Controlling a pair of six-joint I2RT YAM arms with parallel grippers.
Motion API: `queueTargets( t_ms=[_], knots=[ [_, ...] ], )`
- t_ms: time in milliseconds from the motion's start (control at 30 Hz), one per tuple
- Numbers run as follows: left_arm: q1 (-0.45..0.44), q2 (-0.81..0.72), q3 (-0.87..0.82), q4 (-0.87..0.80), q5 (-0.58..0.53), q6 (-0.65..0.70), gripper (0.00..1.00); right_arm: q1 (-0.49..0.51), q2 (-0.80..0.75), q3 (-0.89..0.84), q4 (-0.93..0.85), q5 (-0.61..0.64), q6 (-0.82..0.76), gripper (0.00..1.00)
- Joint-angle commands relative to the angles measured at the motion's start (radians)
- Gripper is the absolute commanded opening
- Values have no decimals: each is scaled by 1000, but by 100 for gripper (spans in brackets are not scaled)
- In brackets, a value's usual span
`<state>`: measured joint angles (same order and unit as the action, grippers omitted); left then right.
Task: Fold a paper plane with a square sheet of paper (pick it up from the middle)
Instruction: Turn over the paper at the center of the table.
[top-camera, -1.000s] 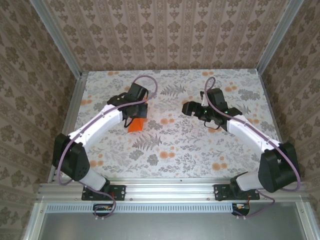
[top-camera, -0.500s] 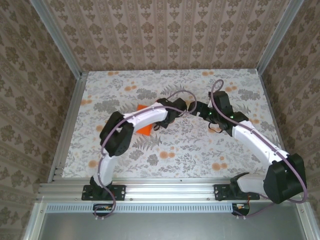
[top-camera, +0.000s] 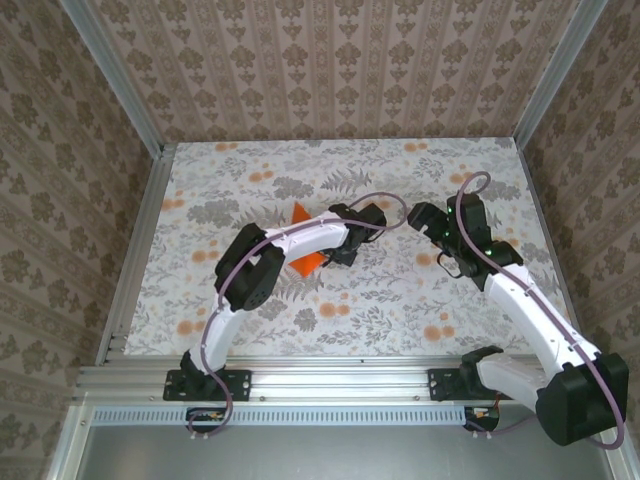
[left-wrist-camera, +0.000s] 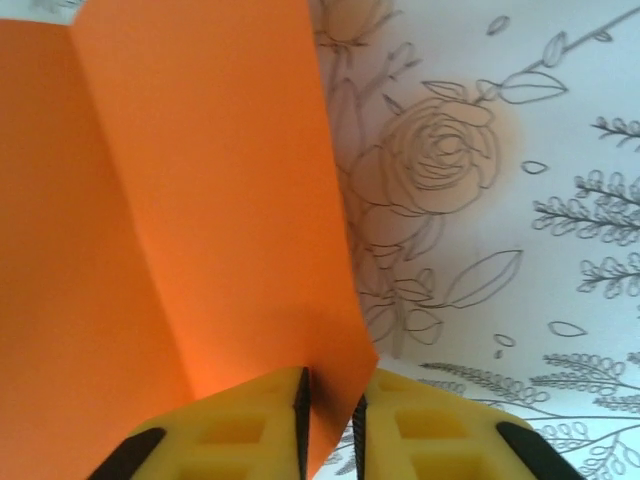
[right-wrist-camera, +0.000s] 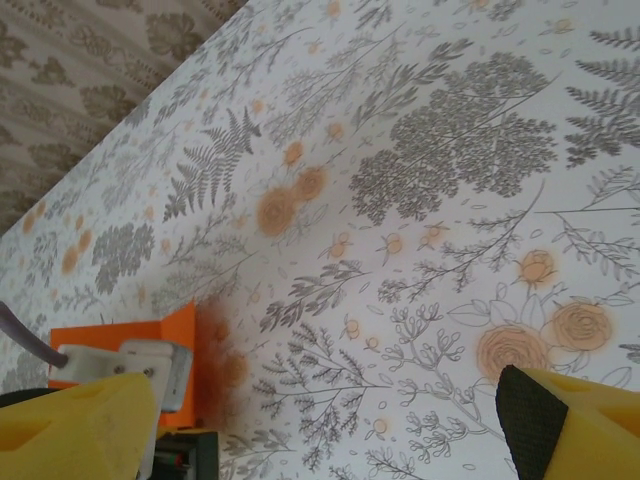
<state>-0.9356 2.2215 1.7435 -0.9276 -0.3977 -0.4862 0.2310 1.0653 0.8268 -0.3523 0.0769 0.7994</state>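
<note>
Left gripper (left-wrist-camera: 331, 405): jaws a slit apart, corner of square sheet of paper (left-wrist-camera: 200, 200) in gap; pinched or loose, can't tell. Sheet creased, mid-table over floral tablecloth (right-wrist-camera: 450, 150). Right gripper (right-wrist-camera: 320, 430) spread wide, empty.

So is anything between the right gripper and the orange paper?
Yes. The left arm reaches across the table, and its left gripper sits at the orange paper, on the side facing the right gripper.

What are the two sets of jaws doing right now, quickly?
Left gripper: jaws barely apart around the square sheet of paper edge; a grip cannot be told.
Right gripper: jaws wide open, holding nothing.
</note>
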Motion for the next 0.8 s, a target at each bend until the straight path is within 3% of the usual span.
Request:
queueTargets(
  t_ms=[0,167,333,500,667,767],
  knots=[
    [3,9,24,23,95,-16,26,-12,-22,-21,-49,43,47,91],
    [7,-45,27,58,200,-3,34,-26,-27,-23,-77,62,61,91],
    [13,-211,-10,144,400,8,45,-37,-11,-26,-61,11,40,92],
    [93,-404,-151,288,615,-53,54,-38,78,-24,25,-193,0,92],
    [225,-570,-353,402,688,-121,64,18,236,-4,137,-424,7,92],
    [316,-653,-470,436,677,-152,70,112,317,9,193,-461,42,92]
  ],
)
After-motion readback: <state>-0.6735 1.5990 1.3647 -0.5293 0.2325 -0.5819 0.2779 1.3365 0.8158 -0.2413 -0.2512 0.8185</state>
